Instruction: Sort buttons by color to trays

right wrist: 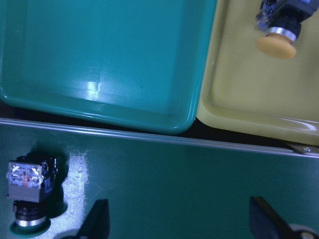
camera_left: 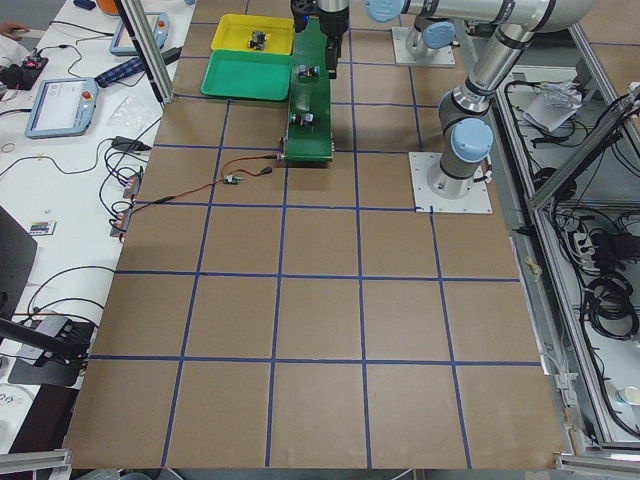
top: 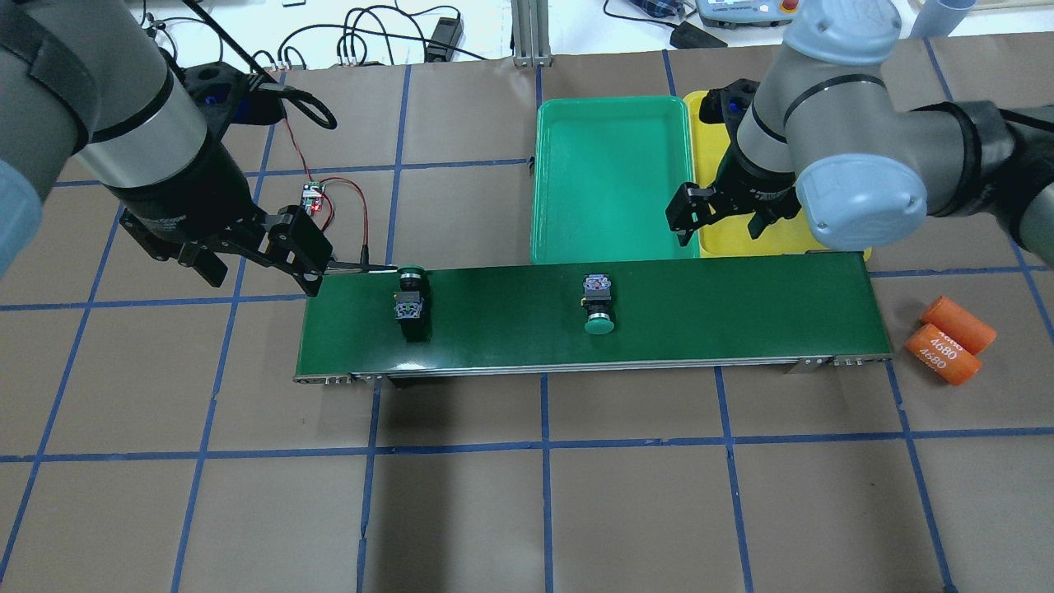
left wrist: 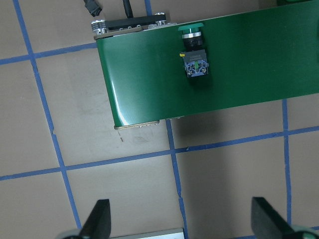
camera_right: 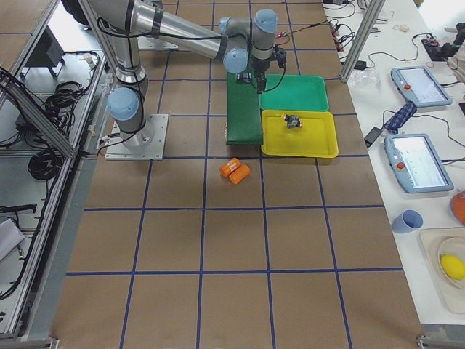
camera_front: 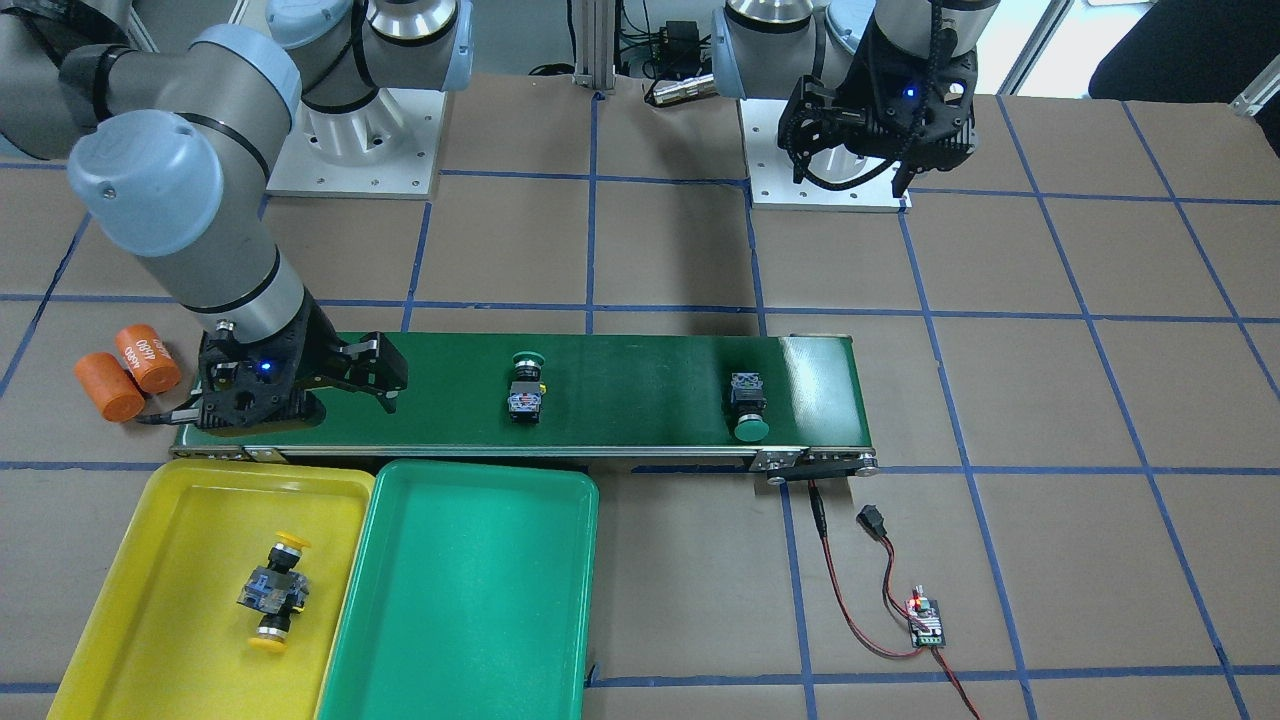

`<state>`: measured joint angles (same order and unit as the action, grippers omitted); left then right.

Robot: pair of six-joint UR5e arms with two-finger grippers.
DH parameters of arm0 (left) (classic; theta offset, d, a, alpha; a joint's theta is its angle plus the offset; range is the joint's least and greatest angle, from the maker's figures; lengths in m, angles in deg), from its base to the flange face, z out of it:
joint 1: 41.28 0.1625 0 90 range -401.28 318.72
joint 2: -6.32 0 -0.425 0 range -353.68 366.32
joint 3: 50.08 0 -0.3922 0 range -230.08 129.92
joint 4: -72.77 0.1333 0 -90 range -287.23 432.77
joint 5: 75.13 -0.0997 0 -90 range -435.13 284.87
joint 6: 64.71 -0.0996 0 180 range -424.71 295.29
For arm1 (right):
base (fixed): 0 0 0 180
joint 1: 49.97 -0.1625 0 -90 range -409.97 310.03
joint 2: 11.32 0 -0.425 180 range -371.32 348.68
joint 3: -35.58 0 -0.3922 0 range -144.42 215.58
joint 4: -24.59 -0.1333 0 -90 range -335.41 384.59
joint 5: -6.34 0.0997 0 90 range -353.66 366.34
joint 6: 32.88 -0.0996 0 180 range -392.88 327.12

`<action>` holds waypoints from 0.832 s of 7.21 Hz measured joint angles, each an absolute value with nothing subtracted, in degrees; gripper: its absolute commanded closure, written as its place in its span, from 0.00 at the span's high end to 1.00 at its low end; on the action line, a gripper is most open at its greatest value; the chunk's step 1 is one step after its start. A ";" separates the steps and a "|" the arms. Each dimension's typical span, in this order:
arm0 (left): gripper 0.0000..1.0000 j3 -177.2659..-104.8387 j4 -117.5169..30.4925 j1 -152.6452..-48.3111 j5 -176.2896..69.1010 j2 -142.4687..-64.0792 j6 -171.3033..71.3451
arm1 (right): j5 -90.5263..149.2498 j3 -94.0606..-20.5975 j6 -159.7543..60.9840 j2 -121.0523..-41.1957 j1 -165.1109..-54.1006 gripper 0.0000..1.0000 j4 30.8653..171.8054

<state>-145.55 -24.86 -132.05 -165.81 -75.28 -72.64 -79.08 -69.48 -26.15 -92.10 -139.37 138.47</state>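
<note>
Two green buttons lie on the conveyor belt: one near its middle, also seen from above, and one toward the end. Two yellow buttons lie end to end in the yellow tray. The green tray next to it holds nothing. My right gripper is open and empty above the belt's end near the trays. My left gripper is open and empty, off the belt's other end. The left wrist view shows a green button; the right wrist view shows one too.
Two orange cylinders, one marked 4680, lie on the table past the belt's end by the right arm. A small controller board with red and black wires lies near the belt's other end. The tabletop is brown with blue tape lines.
</note>
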 measured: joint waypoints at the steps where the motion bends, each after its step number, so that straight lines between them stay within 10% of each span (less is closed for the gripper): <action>1: 1.00 -145.55 -24.79 -132.07 -166.43 -75.22 -72.91 | -79.05 -71.59 -26.22 -92.65 -139.27 1.00 139.44; 6: 1.00 -146.07 -23.26 -132.07 -167.93 -75.83 -73.17 | -75.43 -79.70 -34.01 -92.95 -138.19 1.00 150.00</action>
<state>-146.07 -23.26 -132.07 -167.93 -75.83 -73.17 -75.43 -79.70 -34.01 -92.95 -138.19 150.00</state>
